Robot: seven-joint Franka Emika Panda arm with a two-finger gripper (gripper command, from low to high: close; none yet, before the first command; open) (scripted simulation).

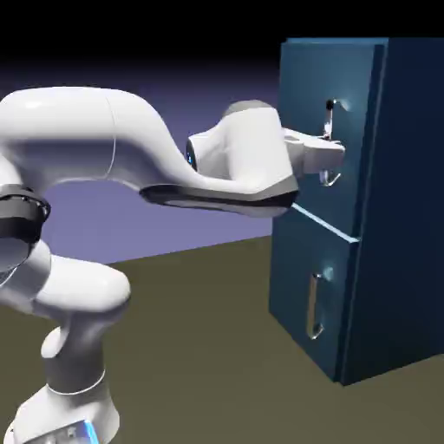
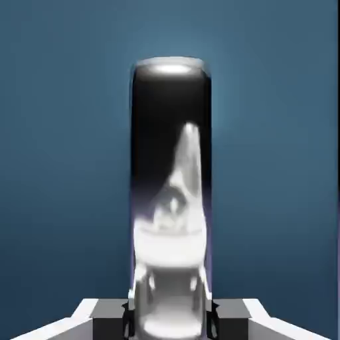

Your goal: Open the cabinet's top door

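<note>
And your gripper [image 2: 170, 320] is clamped on the top door's silver handle [image 2: 170, 166], 2 fingertips [image 2: 109, 319] pressing it from opposite sides! The top door [image 1: 303, 95] sits flush in the blue cabinet [image 1: 408, 173], over at the exterior view's right, above the lower door [image 1: 299, 277] with its 1 upright handle [image 1: 314, 305].
</note>
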